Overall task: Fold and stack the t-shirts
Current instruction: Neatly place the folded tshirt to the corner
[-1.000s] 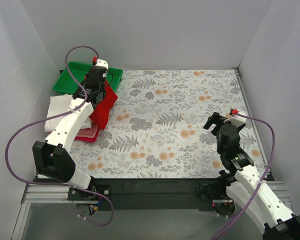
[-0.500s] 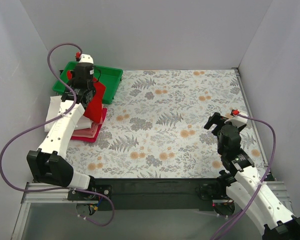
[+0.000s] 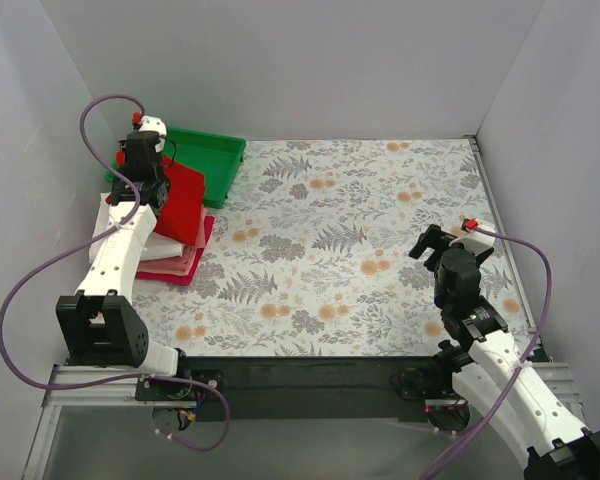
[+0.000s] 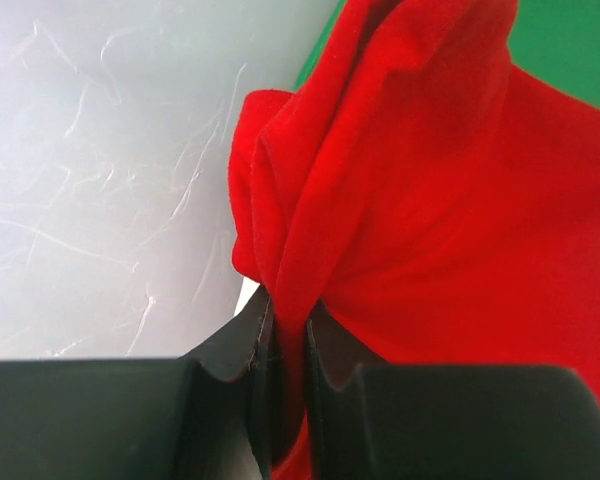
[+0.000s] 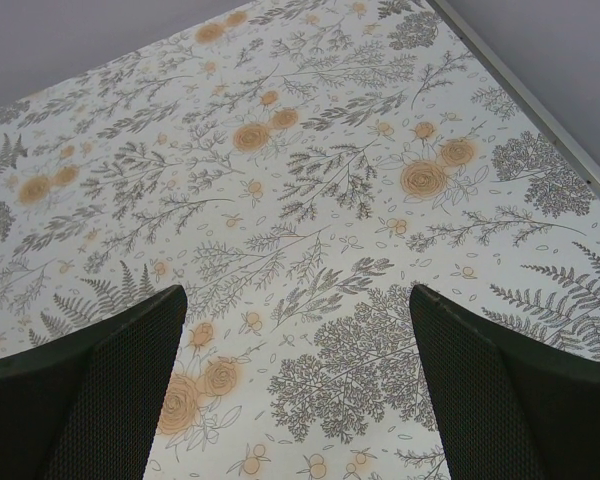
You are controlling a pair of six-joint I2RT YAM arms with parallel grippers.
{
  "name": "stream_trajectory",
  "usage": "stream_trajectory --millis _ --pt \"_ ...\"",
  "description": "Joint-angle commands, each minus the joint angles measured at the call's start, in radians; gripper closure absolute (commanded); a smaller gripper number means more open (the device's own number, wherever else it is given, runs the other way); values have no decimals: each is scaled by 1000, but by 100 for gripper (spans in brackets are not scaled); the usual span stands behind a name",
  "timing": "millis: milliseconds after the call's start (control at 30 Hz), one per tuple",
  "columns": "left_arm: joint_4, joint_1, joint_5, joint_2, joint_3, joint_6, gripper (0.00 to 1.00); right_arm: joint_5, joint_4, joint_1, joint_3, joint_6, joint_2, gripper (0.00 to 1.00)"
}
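My left gripper is shut on a bright red t-shirt, which hangs from it over the stack at the table's left edge. In the left wrist view the red cloth bunches between my closed fingers. The stack under it holds a cream-white t-shirt and folded red and pink ones. My right gripper is open and empty over the bare floral cover at the right.
A green plastic tray stands at the back left, partly behind the hanging shirt, close to the left wall. The floral table cover spans the table. A metal rail runs along the right edge.
My left gripper has carried the red t-shirt left, from over the stack's right side toward the wall. The right arm has not moved.
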State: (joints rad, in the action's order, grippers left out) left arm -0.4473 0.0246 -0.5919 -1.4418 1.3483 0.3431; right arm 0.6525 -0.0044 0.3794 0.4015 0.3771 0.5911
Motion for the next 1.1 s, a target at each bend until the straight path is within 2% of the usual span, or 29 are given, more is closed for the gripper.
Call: stream_trajectory --millis 0,267,500,700,833,1000,1067 --pt "181 -67 -34 -5 -84 -52 100 36 38 -7 0 -10 -1 2" --pt "409 -127 -97 -75 -242 -52 100 36 40 -11 -9 -12 -5 2" --pt "527 -135 -149 -83 -298 -121 100 38 47 -17 -12 -12 13 2" --pt "576 -149 -177 -98 -294 -191 100 32 47 -19 -13 -15 23 1" --pt "478 -147 -120 -109 -265 -138 100 33 50 -22 -13 -17 22 2" --pt "531 -147 -157 -104 -308 -161 100 35 50 -27 -12 -18 26 2" --pt "587 -147 -196 -88 -328 -180 75 35 50 -28 -12 -21 24 2"
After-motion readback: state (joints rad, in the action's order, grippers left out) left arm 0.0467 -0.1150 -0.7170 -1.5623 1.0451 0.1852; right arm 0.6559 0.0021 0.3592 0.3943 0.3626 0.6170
